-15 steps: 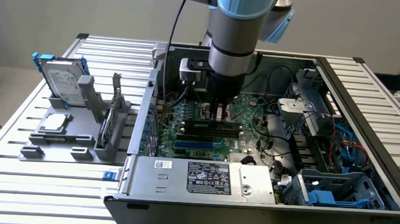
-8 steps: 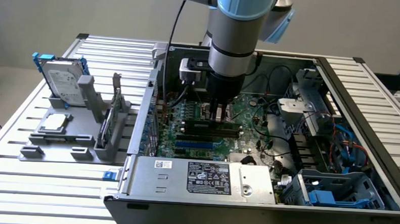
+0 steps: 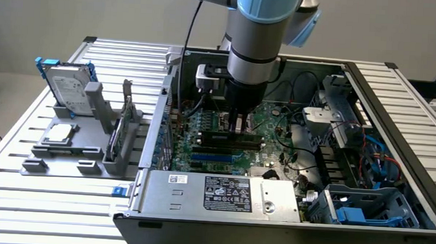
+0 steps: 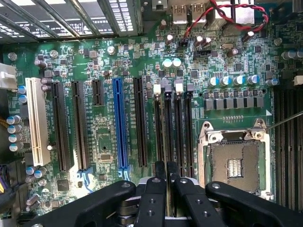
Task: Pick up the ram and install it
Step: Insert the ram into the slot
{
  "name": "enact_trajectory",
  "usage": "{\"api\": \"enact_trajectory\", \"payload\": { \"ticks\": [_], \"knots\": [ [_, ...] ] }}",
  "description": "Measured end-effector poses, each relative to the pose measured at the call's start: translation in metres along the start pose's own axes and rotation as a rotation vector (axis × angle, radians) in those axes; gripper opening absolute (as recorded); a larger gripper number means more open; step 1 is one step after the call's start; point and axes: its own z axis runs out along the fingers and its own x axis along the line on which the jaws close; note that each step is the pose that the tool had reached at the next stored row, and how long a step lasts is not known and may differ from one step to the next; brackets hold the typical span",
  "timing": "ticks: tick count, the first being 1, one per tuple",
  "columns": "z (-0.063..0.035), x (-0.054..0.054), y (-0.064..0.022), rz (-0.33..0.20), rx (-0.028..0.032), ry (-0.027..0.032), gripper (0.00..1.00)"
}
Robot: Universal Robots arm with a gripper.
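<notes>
- I have the arm (image 3: 263, 25) reaching straight down into the open computer case (image 3: 394, 135), with the gripper (image 3: 239, 124) low over the green motherboard (image 3: 210, 124).
- In the wrist view the gripper (image 4: 166, 182) has its two black fingers (image 4: 155, 189) drawn close together, with just a thin gap between them, right above the group of black memory slots (image 4: 173, 127).
- I judge the fingers are clenched on the ram (image 3: 232, 138): in the exterior view a long dark stick lies along the slot line directly under the fingertips. In the wrist view I cannot make out the stick's edge between the fingers.
- So the pick-up looks done; the stick is down at the slots, beside the empty processor socket (image 4: 234, 163).
- Whether it is fully seated I cannot tell: the slot latches are too small to read.
- What seems left, in my judgement, is the final press and letting go.
- On the slatted table (image 3: 23, 190), at the exterior view's left, the grey holder (image 3: 84, 144) carries the hard drive with blue rails (image 3: 69, 88) and a small square chip (image 3: 59, 133), both untouched.
</notes>
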Motion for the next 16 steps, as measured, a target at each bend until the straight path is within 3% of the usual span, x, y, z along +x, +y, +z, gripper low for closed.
{"api": "enact_trajectory", "payload": {
  "ticks": [16],
  "knots": [
    [0.0038, 0.0021, -0.0004, 0.0, 0.0, 0.0, 0.14]
  ]
}}
